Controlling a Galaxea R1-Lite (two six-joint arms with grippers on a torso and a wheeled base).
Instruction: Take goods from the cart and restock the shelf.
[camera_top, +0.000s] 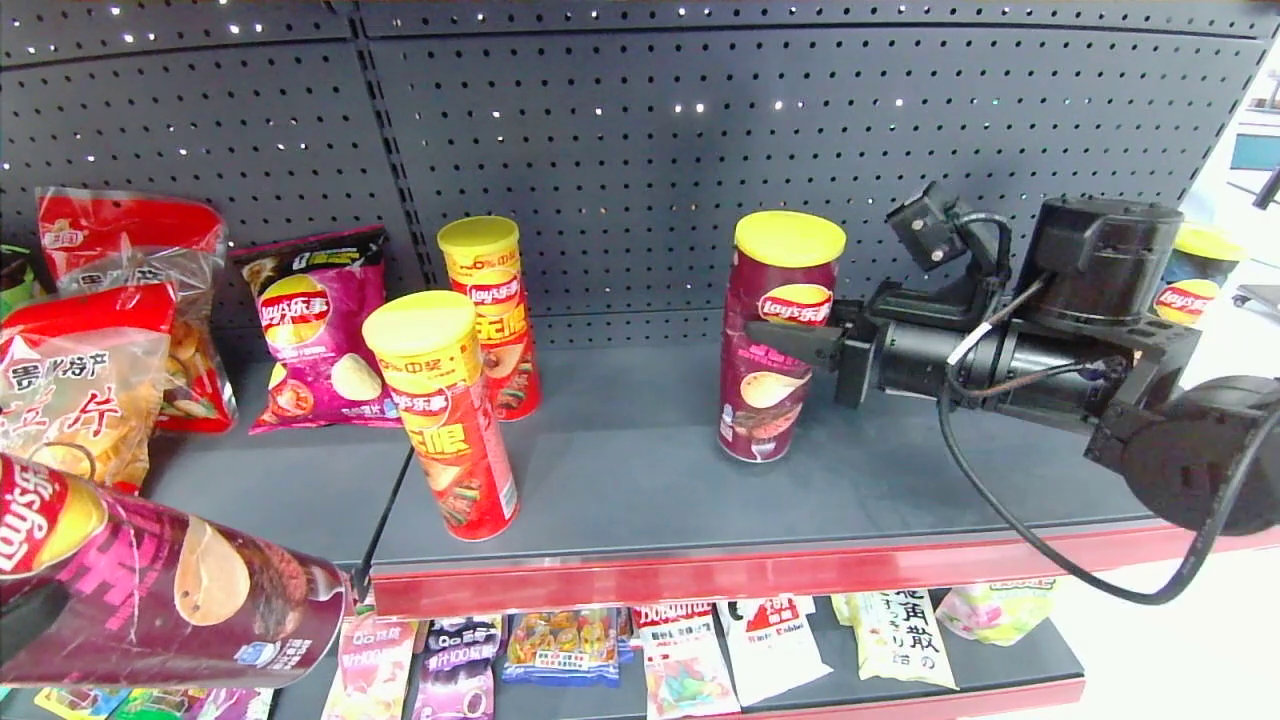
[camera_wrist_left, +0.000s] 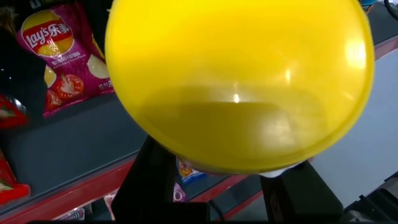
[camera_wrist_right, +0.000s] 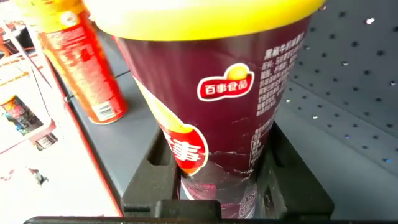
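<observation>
Jaws of the right gripper (camera_top: 795, 345) are closed on a maroon cardboard chip canister with a yellow plastic lid (camera_top: 775, 410), clamping it at mid-height with one finger on each side of the wall. Canister long axis is vertical, with the lid above the jaws and the base below them. The base appears to sit on the dark grey shelf board with a red front lip (camera_top: 650, 490), but the contact line is shaded and full seating cannot be confirmed. The right arm enters from the robot's right, level with the board.

Jaws of the left gripper (camera_wrist_left: 221, 190) grip a second maroon canister (camera_top: 170, 590). In the left wrist view its yellow lid (camera_wrist_left: 239, 81) faces the camera, with the dark fingers (camera_wrist_left: 149, 180) on both sides of the body. Its long axis lies near horizontal, in front of and below the shelf lip, not over the board.

A red cylindrical canister (camera_top: 455, 430) and a second red canister (camera_top: 495, 320) behind it stand between the two sets of jaws, well apart from the right pair.

Judgement: the right arm is nearer to completing placement. Release calls for opening the jaws without tipping the upright canister. The left arm's canister needs turning upright first.
</observation>
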